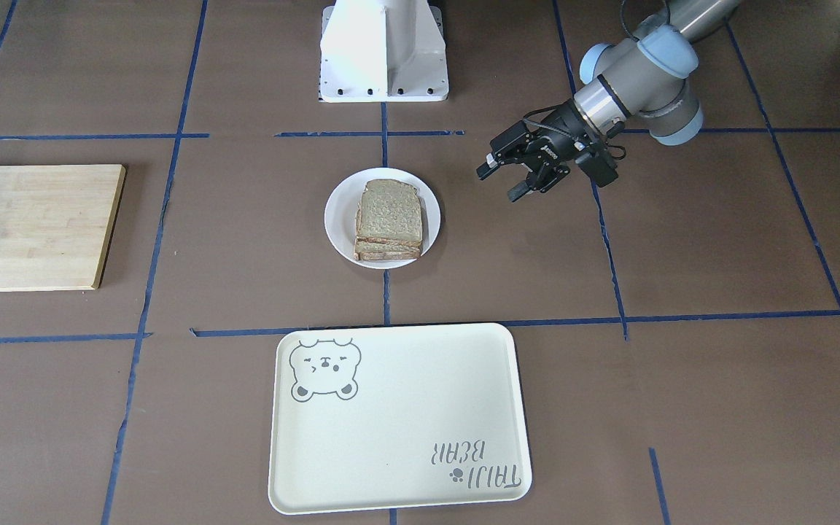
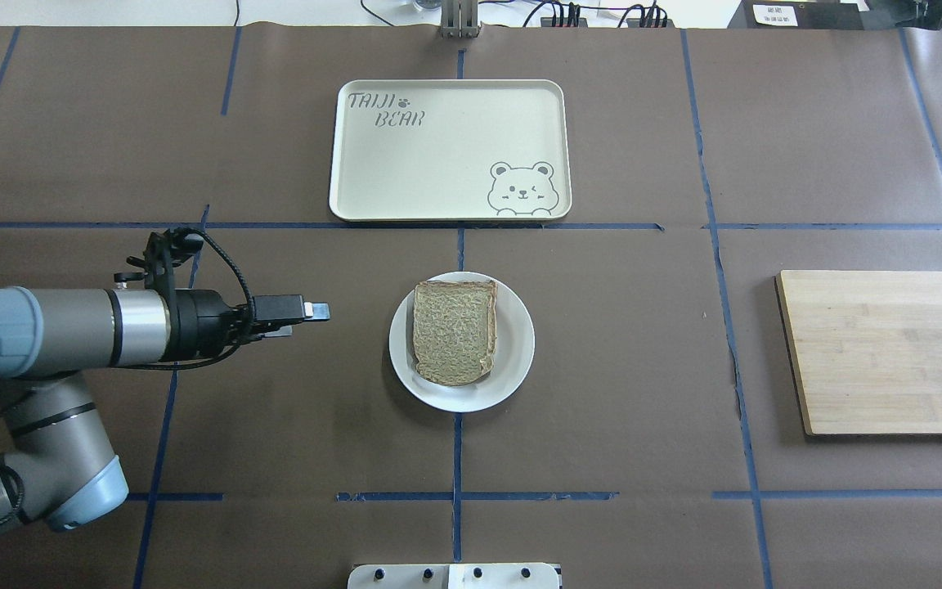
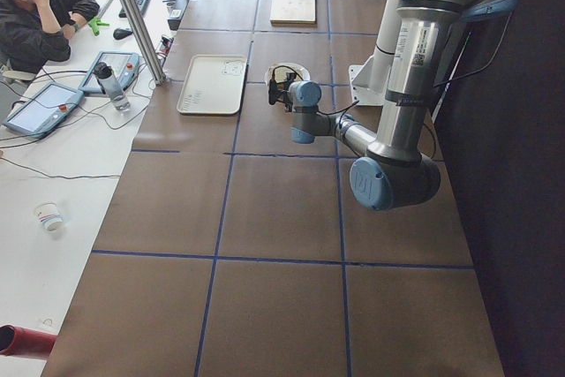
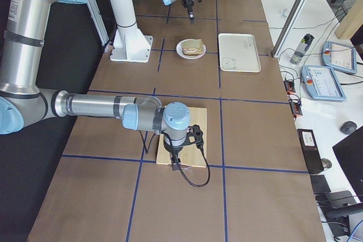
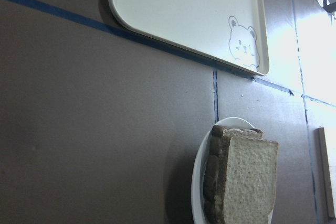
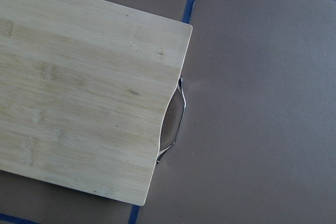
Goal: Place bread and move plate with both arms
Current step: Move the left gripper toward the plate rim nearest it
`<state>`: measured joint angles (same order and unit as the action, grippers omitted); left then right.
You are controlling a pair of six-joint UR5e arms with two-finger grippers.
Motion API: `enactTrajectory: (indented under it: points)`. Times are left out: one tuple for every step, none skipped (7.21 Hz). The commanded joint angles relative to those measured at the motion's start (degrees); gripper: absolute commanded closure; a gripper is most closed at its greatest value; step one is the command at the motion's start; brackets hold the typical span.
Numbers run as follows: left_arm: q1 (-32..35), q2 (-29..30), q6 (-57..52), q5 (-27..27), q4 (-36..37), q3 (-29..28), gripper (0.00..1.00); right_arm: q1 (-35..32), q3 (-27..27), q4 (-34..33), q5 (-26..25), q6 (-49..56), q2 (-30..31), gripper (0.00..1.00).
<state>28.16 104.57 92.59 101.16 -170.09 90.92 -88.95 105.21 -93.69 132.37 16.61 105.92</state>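
The bread (image 1: 391, 211) lies flat on the plate (image 1: 338, 219), on top of what looks like a second slice (image 1: 387, 254), so the placing half of the job reads as done. The plate sits at the middle of the bench, between the edge where the robot's base stands and the bear-printed tray (image 1: 398, 423) by the opposite edge, and it touches neither the tray nor any end effector. Moving the plate is therefore the part left to do, and the tray looks like the likely destination, though that is a guess. The left end effector (image 1: 504, 182) hangs above the bench just beside the plate, on the side toward the bench's left end. Its jaws are apart, nothing is between them, and they point toward the plate. The right end effector (image 4: 177, 154) hangs well apart from the plate, over the wooden board (image 1: 26, 226) near the bench's right end. It shows only in the side view, so whether its jaws are apart or together cannot be told. Neither arm has a hold on the plate yet, and for a two-armed carry the right one would need to come across to the plate's other side.
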Motion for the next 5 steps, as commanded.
enactTrajectory:
  points:
    - [-6.1,4.8,2.7,-6.8,-3.6,-4.9,0.0,0.0,0.0,0.0,0.0,0.0,0.1,0.0]
    - [-6.8,5.4,2.8,-7.1,-3.8,-5.5,0.0,0.0,0.0,0.0,0.0,0.0,0.1,0.0]
    - [-7.4,6.3,2.8,-7.3,-3.9,-6.4,0.03,0.0,0.0,0.0,0.0,0.0,0.1,0.0]
    - [-7.6,7.1,2.8,-7.4,-3.9,-7.5,0.18,0.0,0.0,0.0,0.0,0.0,0.1,0.0]
    - [-7.6,7.3,2.8,-7.4,-3.9,-7.8,0.37,0.0,0.0,0.0,0.0,0.0,0.1,0.0]
